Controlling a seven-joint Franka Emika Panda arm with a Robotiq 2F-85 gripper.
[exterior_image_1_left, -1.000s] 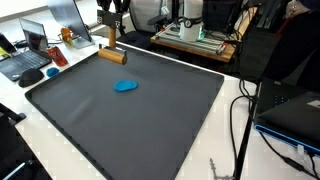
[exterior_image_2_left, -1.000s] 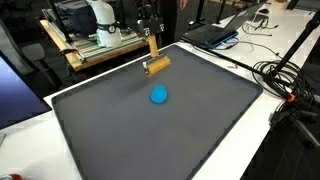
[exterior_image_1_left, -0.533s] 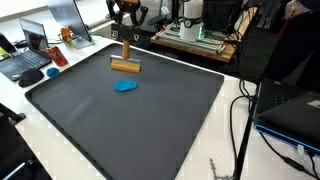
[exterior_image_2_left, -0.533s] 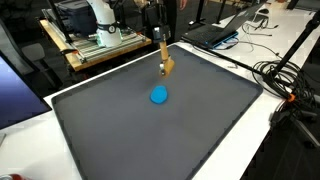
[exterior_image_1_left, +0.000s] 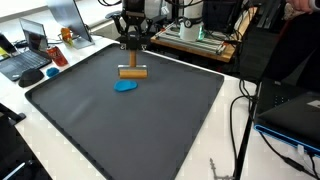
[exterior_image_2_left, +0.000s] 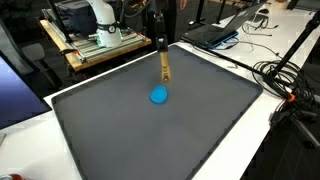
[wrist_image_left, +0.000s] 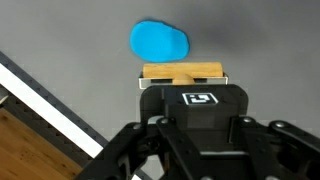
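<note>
A wooden T-shaped tool (exterior_image_1_left: 131, 70) hangs upright just above the dark mat (exterior_image_1_left: 160, 120), its handle pinched in my gripper (exterior_image_1_left: 131, 44), which is shut on it. The tool's cylindrical head sits right behind a small blue blob (exterior_image_1_left: 125, 86) lying on the mat; whether they touch is unclear. In an exterior view the tool (exterior_image_2_left: 164, 66) shows edge-on under the gripper (exterior_image_2_left: 158, 36), with the blue blob (exterior_image_2_left: 158, 96) a little in front. In the wrist view the gripper body hides the fingers; only the wooden head (wrist_image_left: 183, 72) and the blob (wrist_image_left: 159, 41) show beyond it.
The mat (exterior_image_2_left: 170, 135) covers most of a white table. Laptops (exterior_image_1_left: 36, 46), a black mouse (exterior_image_1_left: 30, 75) and an orange object (exterior_image_1_left: 67, 35) sit beside it. A wooden bench with equipment (exterior_image_1_left: 200, 38) stands behind. Cables (exterior_image_2_left: 288, 80) trail along one side.
My gripper has carried the wooden tool from the mat's far corner toward the blue blob, and the tool has turned about its upright handle on the way.
</note>
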